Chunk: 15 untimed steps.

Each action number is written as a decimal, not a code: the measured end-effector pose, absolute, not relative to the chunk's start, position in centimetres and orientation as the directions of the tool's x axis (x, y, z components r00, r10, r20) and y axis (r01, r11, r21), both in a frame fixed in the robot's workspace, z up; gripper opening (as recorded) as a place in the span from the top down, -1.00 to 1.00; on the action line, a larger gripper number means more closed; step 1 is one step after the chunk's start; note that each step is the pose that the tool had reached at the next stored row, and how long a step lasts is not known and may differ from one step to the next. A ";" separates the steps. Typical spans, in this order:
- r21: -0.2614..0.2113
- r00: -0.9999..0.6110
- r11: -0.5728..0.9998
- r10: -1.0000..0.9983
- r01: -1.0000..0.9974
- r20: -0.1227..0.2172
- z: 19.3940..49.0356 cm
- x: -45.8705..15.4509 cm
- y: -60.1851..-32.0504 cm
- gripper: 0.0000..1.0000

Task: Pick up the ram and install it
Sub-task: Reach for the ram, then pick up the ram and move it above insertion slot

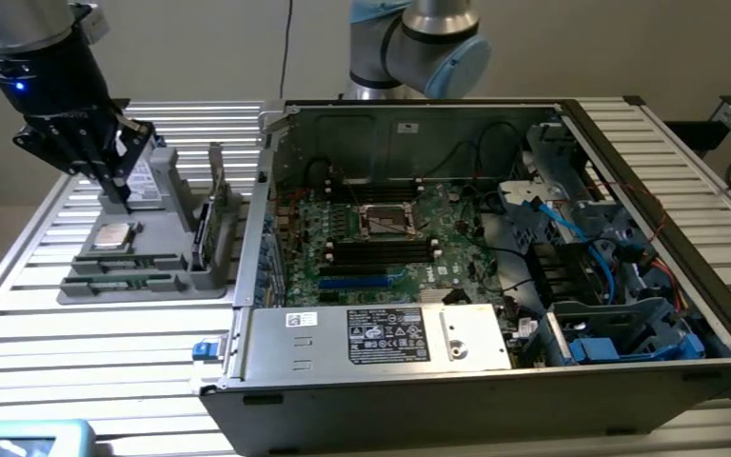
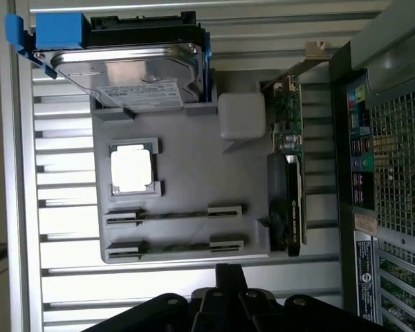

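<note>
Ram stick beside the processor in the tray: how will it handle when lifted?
Likely stiff and light: the ram stick shows as a thin board on edge. Probably topples if released outside the grey tray's end clips.

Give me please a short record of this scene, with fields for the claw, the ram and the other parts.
claw: hangs above the gray tray, near the hard drive
ram: on edge in the tray's slots, not picked up
hard drive: at one end of the tray
processor: flat, between hard drive and ram
graphics card: upright on the tray's side nearest the case
computer case: open, motherboard exposed
</note>
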<state>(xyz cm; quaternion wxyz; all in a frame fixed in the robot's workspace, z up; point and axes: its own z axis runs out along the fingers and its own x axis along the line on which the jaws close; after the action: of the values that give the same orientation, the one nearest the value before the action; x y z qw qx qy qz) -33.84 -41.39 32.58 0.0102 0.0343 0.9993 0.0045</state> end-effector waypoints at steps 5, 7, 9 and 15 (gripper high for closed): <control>0.009 -0.998 0.998 0.055 0.055 -0.020 32.3 -33.9 -41.3 0.79; 0.008 -1.000 1.000 0.019 0.019 -0.020 32.2 -33.9 -41.3 0.79; 0.008 -1.000 1.000 -0.017 -0.017 -0.020 32.1 -33.9 -41.3 0.79; 0.008 -0.992 0.992 -0.125 -0.125 -0.020 32.0 -33.9 -41.3 0.79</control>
<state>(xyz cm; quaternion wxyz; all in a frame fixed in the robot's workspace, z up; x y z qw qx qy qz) -33.94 -41.29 31.99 0.0097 -0.0626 0.9980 0.0047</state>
